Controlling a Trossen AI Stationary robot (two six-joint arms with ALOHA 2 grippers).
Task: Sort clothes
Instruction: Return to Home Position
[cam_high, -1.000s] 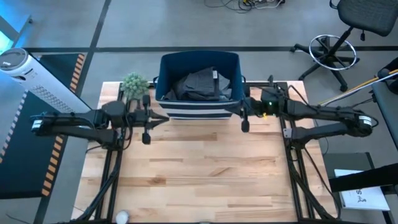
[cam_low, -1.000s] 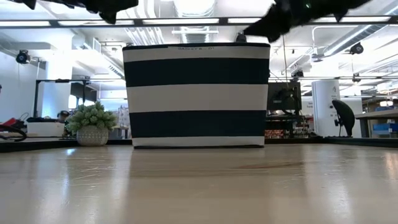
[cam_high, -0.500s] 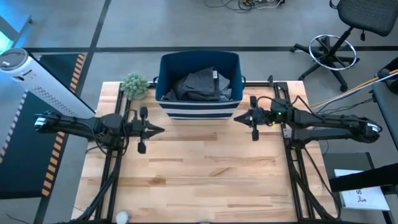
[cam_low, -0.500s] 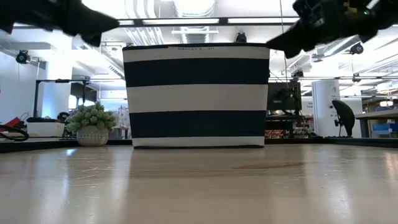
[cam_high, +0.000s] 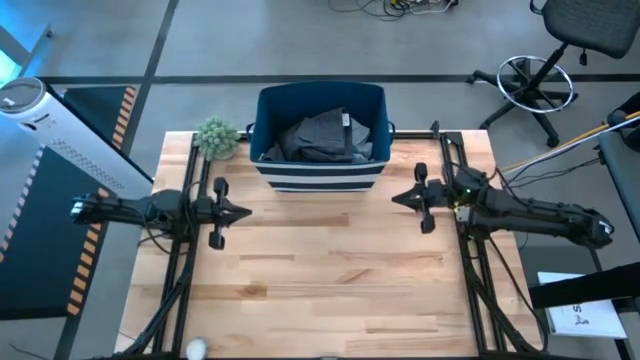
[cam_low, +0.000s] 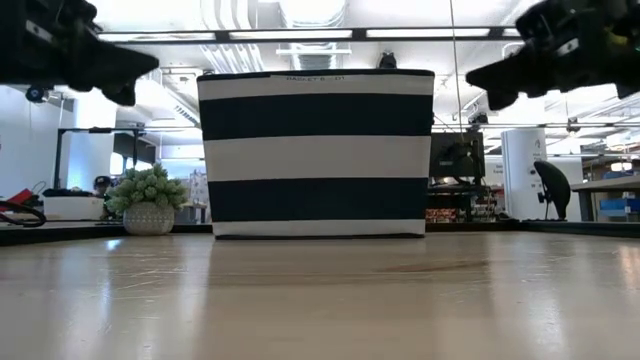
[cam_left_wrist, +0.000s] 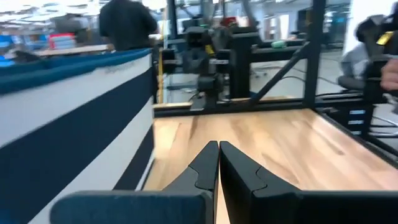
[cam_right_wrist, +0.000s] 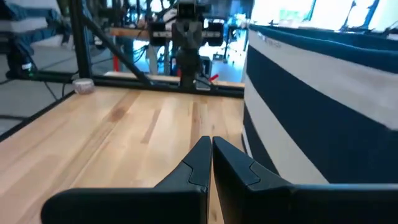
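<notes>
A dark grey garment (cam_high: 322, 136) lies inside the navy bin with white stripes (cam_high: 318, 172) at the table's far middle; the bin also shows in the low view (cam_low: 317, 150). The other clothes do not show. My left gripper (cam_high: 247, 212) is shut and empty, left of the bin and nearer than it, above the table; its shut fingers show in the left wrist view (cam_left_wrist: 218, 163). My right gripper (cam_high: 395, 199) is shut and empty to the bin's right, and shows in the right wrist view (cam_right_wrist: 211, 158).
A small potted plant (cam_high: 217, 136) stands at the far left corner beside the bin. A small white object (cam_high: 198, 348) lies at the table's near edge. The wooden table (cam_high: 330, 290) stretches between the arms and the near edge. An office chair (cam_high: 560, 40) stands beyond the table.
Both arms have drawn back from the bin: my left gripper toward the table's left and near edge, my right gripper toward the right and near edge, both coming lower. The grey garment stays in the bin.
</notes>
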